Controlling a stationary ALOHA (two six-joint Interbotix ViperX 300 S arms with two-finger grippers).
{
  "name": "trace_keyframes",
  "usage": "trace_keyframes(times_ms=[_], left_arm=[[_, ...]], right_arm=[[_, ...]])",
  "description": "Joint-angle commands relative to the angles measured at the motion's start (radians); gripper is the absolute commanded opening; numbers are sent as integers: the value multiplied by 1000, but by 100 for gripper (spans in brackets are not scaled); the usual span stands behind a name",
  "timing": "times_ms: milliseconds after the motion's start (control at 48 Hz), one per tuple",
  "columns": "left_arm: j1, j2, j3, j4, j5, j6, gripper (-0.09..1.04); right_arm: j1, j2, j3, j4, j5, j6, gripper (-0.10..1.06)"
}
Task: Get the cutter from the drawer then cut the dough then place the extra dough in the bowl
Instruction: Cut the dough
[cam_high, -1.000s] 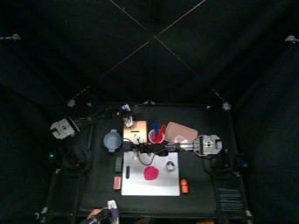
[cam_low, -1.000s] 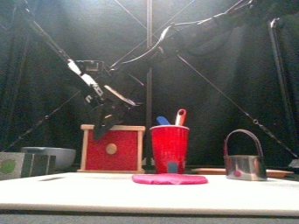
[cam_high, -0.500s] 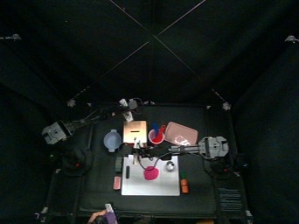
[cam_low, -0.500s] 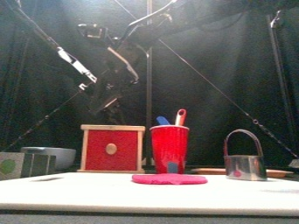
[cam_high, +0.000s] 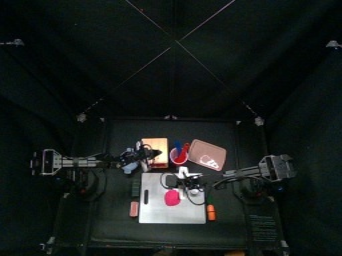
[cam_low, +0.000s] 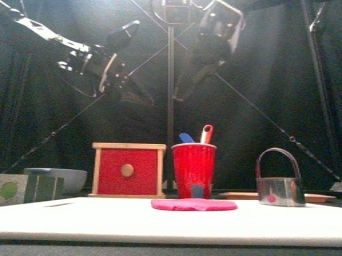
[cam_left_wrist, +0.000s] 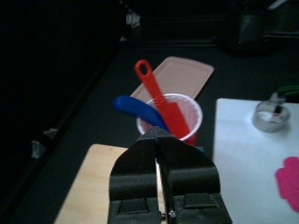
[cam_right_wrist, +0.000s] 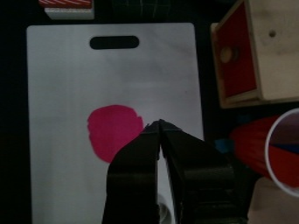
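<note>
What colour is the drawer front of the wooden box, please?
The drawer front is red; front view.

dough: flat pink disc, uncut, mid-board | cutter: round metal, wire handle up, upright near board's back right corner | wooden box: red drawer front flush, behind board | bowl: blue-grey, upright, left of box

a robot test lab, set up as a play kitchen. black curtains hang round a small black table. a white board lies on it, bearing pink dough and a cutter. just behind the board stand a wooden box and a red cup of toy knives. a left arm and a right arm reach in from either side of the board.
</note>
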Motion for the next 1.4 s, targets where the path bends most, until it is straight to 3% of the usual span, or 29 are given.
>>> trace_keyframes(times_ms=[21, 167, 271, 500, 792, 1021, 1250, 1396], left_arm=[[-98, -9, 21, 2, -94, -55, 24], [-153, -8, 74, 83, -196, -187, 25], [-163, -8, 100, 172, -227, -270, 26], [-156, -8, 129, 247, -239, -360, 26], [-153, -6, 140, 247, -239, -359, 24], [-153, -6, 161, 233, -239, -364, 24], [-153, -5, 170, 219, -239, -364, 24], [-153, -5, 176, 210, -239, -364, 24]], right_arm=[[-2, -74, 43, 63, 21, 5, 52], [-6, -83, 95, 117, 57, 8, 83], [-9, -72, 121, 138, 89, 6, 98], [-15, -46, 170, 163, 143, 5, 98], [-37, 12, 179, 86, 133, 2, 98], [-41, 25, 170, 87, 129, 2, 90], [-37, 25, 158, 92, 127, 3, 60], [-37, 25, 120, 95, 129, 5, 49]])
